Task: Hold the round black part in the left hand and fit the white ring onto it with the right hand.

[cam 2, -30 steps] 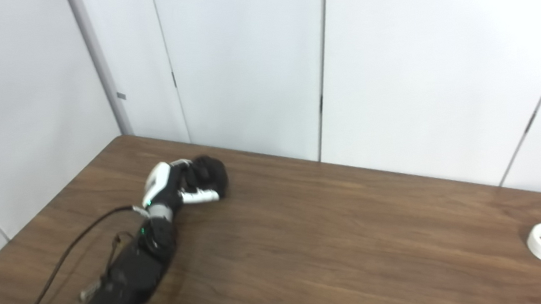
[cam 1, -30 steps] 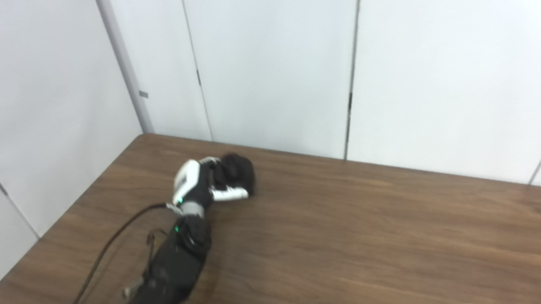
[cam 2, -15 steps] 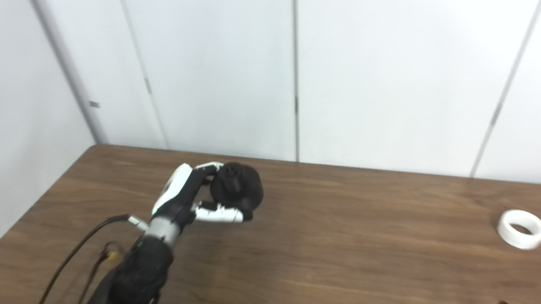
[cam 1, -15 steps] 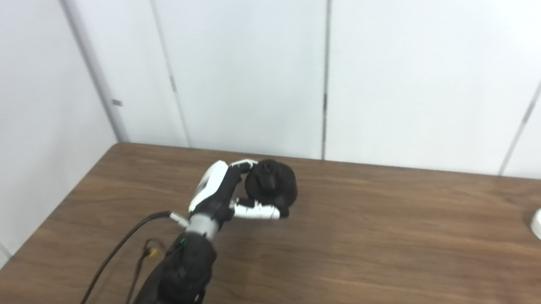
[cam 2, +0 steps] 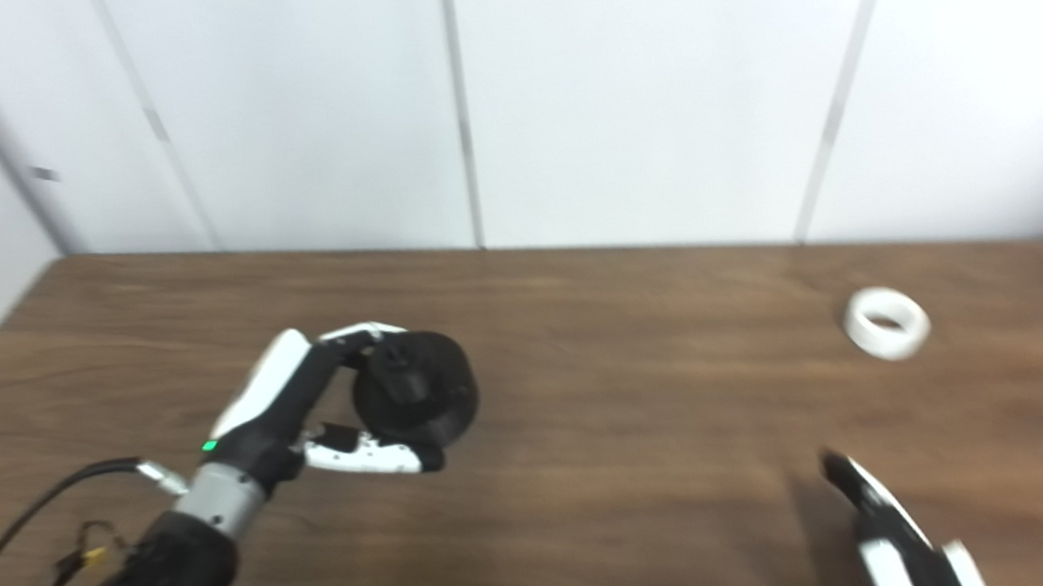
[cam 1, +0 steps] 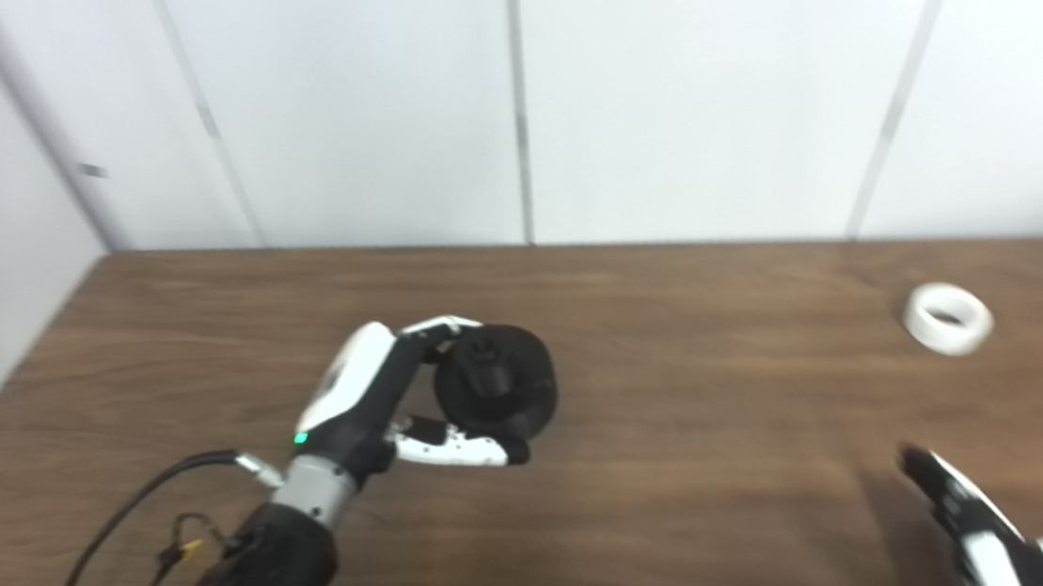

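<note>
Now my left robot hand has lifted the black part; my right robot hand comes in, grip unclear, toward the white ring.

Robot arms and hands, head views.
Left hand: white shell, black-and-white fingers, green light, silver wrist, black sleeve, black cable. Right hand: black-and-white fingers.

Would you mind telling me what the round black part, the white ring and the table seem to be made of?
Round black part: probably matte plastic or rubber; dull black, no glints. White ring: likely plastic, smooth, evenly white; blur leaves it open. Table: dark wood or wood-look laminate, with streaky grain and a soft sheen.
</note>
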You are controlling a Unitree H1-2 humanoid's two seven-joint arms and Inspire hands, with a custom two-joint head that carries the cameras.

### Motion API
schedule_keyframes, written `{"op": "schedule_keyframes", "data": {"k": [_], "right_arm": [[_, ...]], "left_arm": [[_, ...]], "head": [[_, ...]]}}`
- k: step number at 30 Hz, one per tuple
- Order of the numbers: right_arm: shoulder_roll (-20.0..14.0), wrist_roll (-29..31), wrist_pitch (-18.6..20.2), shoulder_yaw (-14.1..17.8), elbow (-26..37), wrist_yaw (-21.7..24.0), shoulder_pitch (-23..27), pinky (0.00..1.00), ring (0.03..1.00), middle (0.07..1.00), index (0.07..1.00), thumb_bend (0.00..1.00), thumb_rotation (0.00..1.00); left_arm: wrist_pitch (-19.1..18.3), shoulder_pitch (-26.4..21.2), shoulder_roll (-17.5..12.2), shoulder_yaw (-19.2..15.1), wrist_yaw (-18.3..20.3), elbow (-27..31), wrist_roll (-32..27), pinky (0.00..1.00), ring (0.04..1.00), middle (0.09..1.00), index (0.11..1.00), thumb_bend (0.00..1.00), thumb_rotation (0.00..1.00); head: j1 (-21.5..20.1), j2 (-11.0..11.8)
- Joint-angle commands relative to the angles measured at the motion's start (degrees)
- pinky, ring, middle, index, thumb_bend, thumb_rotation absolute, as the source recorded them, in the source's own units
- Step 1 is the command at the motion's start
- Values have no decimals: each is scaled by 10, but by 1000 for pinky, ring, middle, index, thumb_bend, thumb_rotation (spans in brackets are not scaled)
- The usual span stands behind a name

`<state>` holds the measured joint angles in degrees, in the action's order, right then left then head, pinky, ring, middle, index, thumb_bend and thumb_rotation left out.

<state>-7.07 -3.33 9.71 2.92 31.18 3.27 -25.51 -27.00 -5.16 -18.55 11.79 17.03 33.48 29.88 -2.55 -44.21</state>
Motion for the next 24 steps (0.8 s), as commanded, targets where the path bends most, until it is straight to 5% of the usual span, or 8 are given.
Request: {"op": "schedule_keyframes", "data": {"k": [1,5,12,24], "right_arm": [[18,-6,-4,-7,26,-8,15,998,962,911,881,664,1000],[22,-11,11,-16,35,-12,22,1000,963,912,878,661,1000],[25,-20,34,-32,49,-21,34,1000,960,904,871,644,1000],[19,-22,65,-34,67,-22,46,1000,959,908,871,660,1000]], "left_arm": [[7,-13,-4,-2,4,29,15,808,865,794,482,519,58],[33,7,-1,16,8,38,42,807,856,788,482,518,61],[90,59,22,52,-9,24,86,988,852,772,483,517,60],[129,94,63,69,-7,5,114,1000,882,775,484,517,59]], "head": [[-9,-7],[-24,-22],[-39,-49],[-32,-76]]}}
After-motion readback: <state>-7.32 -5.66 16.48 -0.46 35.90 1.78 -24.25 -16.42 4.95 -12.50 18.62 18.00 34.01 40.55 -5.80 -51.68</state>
